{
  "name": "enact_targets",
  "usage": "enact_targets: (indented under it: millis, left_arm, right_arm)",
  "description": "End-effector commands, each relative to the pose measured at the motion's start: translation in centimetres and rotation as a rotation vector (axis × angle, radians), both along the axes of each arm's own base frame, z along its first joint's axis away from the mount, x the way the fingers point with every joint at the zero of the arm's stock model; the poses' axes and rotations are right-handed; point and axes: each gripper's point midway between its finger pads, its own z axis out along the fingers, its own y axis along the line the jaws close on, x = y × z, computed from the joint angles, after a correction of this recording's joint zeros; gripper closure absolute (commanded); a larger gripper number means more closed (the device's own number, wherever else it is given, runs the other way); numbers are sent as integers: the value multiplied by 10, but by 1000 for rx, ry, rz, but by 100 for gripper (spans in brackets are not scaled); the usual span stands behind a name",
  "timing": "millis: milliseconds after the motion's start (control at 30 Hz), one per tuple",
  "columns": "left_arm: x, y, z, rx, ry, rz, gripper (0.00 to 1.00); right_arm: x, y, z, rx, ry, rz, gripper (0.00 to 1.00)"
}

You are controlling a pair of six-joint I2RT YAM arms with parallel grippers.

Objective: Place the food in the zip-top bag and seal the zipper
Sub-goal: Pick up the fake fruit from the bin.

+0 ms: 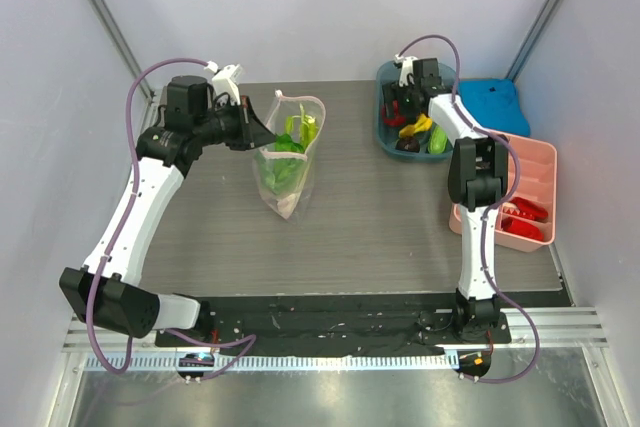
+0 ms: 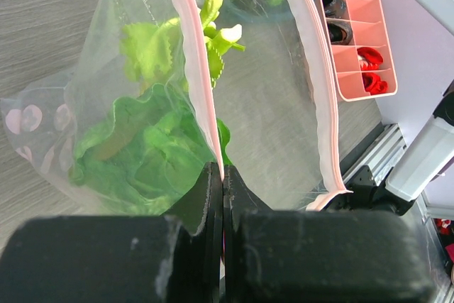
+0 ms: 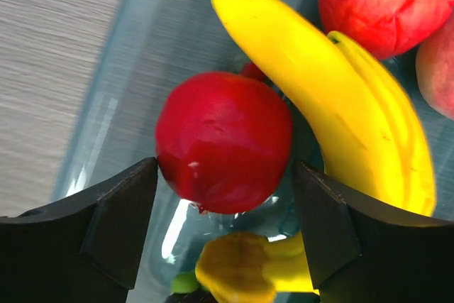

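Observation:
The zip-top bag [image 1: 288, 162] hangs over the table with its mouth gaping. My left gripper [image 2: 223, 175] is shut on the near side of its pink zipper [image 2: 195, 69]; the zipper's far side [image 2: 312, 54] curves away from it. Inside the bag lie the lettuce head [image 2: 142, 154] and a pale green leafy stalk [image 2: 174, 44]. My right gripper [image 3: 223, 200] is down in the blue bin [image 1: 385, 127], open. Its fingertips [image 3: 124, 214] flank the near side of the small red round fruit [image 3: 223, 140], which rests on the bin floor.
Yellow bananas [image 3: 340, 111], a larger red fruit [image 3: 376, 1] and a yellow-brown piece [image 3: 234, 267] share the bin. A pink divided tray [image 1: 520, 192] holding red items sits at the right, with a blue object [image 1: 495, 102] behind it.

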Motion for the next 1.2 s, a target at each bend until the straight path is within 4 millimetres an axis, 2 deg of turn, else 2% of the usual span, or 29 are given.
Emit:
enact_targets:
  millis: [0, 167, 300, 367, 467, 667, 800, 867, 900, 967, 1000, 1033, 1067, 1100, 1133, 1167]
  left_arm:
    - [5, -2, 24, -25, -74, -17, 100]
    - [5, -2, 23, -26, -69, -16, 100]
    - [5, -2, 21, -27, -61, -14, 100]
    - [4, -2, 21, -29, -62, -17, 100]
    - [4, -4, 22, -35, -59, -22, 100]
    - [4, -4, 21, -31, -61, -26, 100]
    - [5, -4, 19, -27, -58, -28, 100]
    - [4, -4, 17, -25, -47, -29, 100]
    - [5, -4, 17, -24, -48, -30, 100]
    - [5, -4, 16, -20, -45, -32, 100]
    - [5, -4, 15, -17, -47, -34, 100]
    - [5, -3, 16, -16, -49, -35, 100]
    - [6, -3, 16, -14, -50, -34, 100]
    - [6, -4, 16, -15, -50, -37, 100]
    - [6, -4, 18, -16, -56, -37, 100]
    - [5, -4, 17, -16, -52, -38, 100]
  right_arm:
    - [11, -6, 0, -57, -40, -17, 18]
    - [10, -3, -12, -43, -19, -8, 17]
    - [12, 2, -2, -2, -31, -8, 21]
    - [14, 4, 7, 10, -53, -8, 14]
    - [23, 4, 15, 21, -87, -34, 11]
    - [37, 3, 11, 33, -111, -68, 9]
    - [42, 8, 10, 60, -126, -62, 0]
    - [45, 8, 9, 64, -130, -60, 1]
    - [45, 9, 7, 62, -126, -60, 2]
    - [42, 8, 2, 62, -112, -57, 12]
    - [39, 9, 1, 59, -105, -53, 17]
    - [38, 8, 7, 60, -111, -54, 27]
    - [34, 8, 4, 61, -99, -53, 31]
    - [32, 7, 9, 64, -103, -52, 35]
    - [30, 6, 25, 70, -123, -51, 47]
    - [25, 8, 30, 80, -121, -44, 52]
